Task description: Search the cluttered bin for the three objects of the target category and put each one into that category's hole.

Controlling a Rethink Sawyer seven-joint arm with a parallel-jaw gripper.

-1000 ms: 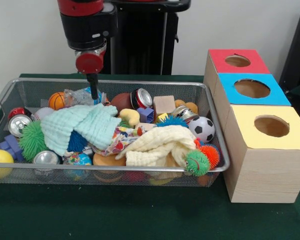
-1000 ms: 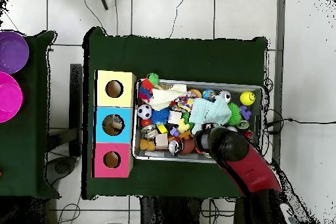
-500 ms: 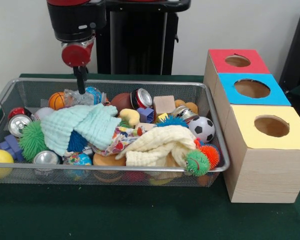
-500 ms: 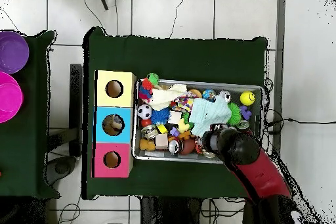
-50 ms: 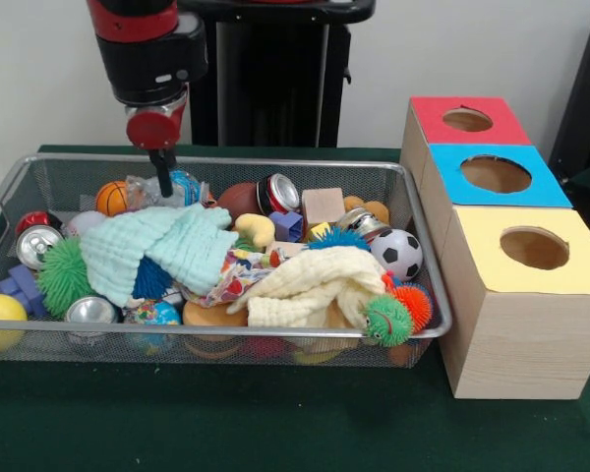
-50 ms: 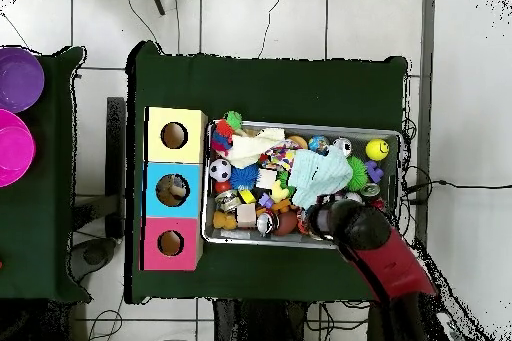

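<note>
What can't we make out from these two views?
- Gripper open or shut: too thin in the front view; the arm covers it overhead.
- Whatever lies under the mint cloth and cream cloth in the bin.
- Inside the red box hole: only partly seen in both views.

The wire bin (image 5: pixel 413 246) lies heaped with balls, cans, blocks and cloths directly below the jaws. Well off to one side of the jaws stand three boxes (image 5: pixel 501 256) in a row, red, blue, yellow, each with a round hole on top.
</note>
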